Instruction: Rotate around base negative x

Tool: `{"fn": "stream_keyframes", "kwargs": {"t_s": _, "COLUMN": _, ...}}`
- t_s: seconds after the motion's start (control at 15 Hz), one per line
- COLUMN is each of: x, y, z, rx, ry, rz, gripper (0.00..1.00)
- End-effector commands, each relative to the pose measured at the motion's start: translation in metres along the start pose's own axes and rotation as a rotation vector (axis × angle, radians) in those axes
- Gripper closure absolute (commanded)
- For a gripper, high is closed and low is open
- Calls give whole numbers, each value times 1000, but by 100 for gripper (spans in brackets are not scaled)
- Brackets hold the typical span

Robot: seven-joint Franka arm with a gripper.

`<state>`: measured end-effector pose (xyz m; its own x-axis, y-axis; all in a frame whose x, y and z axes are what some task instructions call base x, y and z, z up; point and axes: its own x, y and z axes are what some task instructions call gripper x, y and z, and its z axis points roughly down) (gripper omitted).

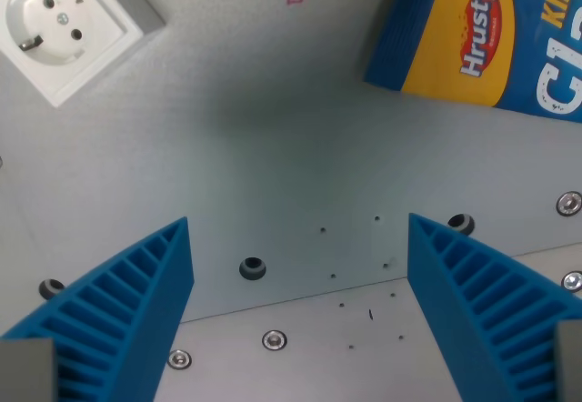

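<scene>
Carefully, I'd tilt slowly about base x, my pincer [300, 302] wide and empty, clear of the box [482, 34].

Single wrist camera; looks steeply down between gripper [300, 238] fingers; close above table [273, 147].

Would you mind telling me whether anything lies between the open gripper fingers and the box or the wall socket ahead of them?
Nothing visible does. The gripper hangs open over the bare grey table, holding nothing. The blue and yellow box lies at the wrist view's upper right, the white socket at its upper left; only bolt holes and screws lie between.
</scene>
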<state>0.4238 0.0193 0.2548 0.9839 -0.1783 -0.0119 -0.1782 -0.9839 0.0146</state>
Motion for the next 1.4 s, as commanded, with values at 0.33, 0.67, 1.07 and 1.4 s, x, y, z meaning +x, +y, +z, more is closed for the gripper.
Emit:
{"fn": "stream_keyframes", "kwargs": {"t_s": 0.33, "x": 0, "y": -1, "z": -2, "rx": -186, "ry": 38, "rz": 12, "gripper": 0}}
{"fn": "stream_keyframes", "kwargs": {"t_s": 0.67, "x": 0, "y": -1, "z": -2, "rx": -252, "ry": 49, "rz": 13, "gripper": 0}}
{"fn": "stream_keyframes", "kwargs": {"t_s": 1.07, "x": 0, "y": -1, "z": -2, "rx": -331, "ry": 62, "rz": 14, "gripper": 0}}
{"fn": "stream_keyframes", "kwargs": {"t_s": 1.4, "x": 0, "y": -1, "z": -2, "rx": -396, "ry": 73, "rz": 14, "gripper": 0}}
